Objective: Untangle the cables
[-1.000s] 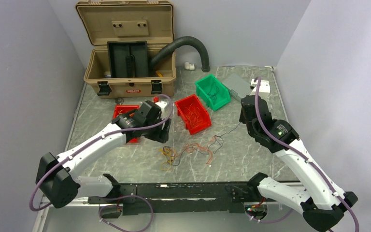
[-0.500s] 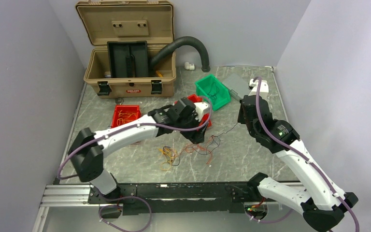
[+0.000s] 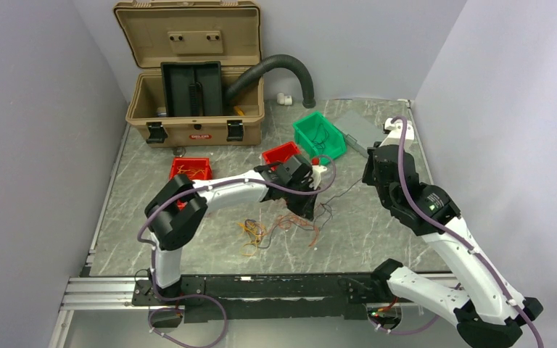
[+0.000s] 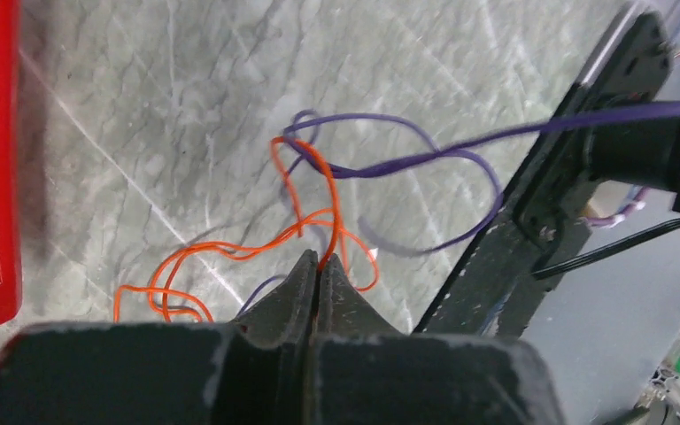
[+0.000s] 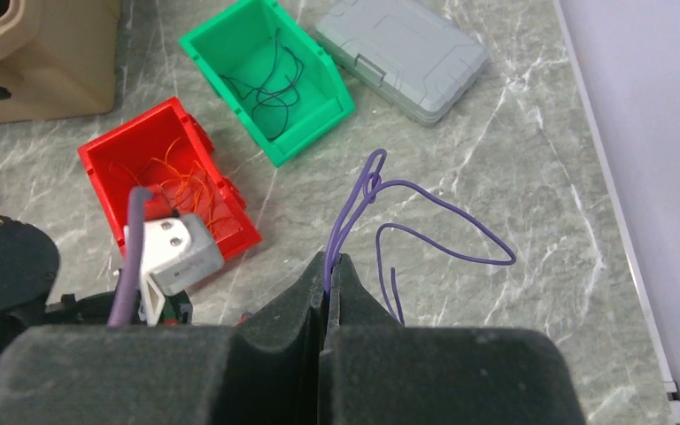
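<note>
The cables (image 3: 283,223) are thin orange, yellow, red and dark wires lying in a loose tangle on the marble table, near its front middle. My left gripper (image 3: 312,208) is down at the tangle's right end. In the left wrist view it (image 4: 317,262) is shut on an orange wire (image 4: 305,173), which loops through a purple wire (image 4: 407,124). My right gripper (image 3: 368,178) is held right of the tangle. In the right wrist view it (image 5: 329,262) is shut on that purple wire (image 5: 434,199), whose free loops hang beyond the tips.
A red bin (image 3: 275,152) and a green bin (image 3: 304,130) holding wires stand behind the tangle. A second red bin (image 3: 190,159) is at the left. An open tan case (image 3: 196,109), a black hose (image 3: 290,64) and a grey box (image 3: 359,127) are at the back.
My left arm has swung right from the left red bin to the tangle and shut on an orange wire. The right arm has barely moved, still gripping the purple wire.
</note>
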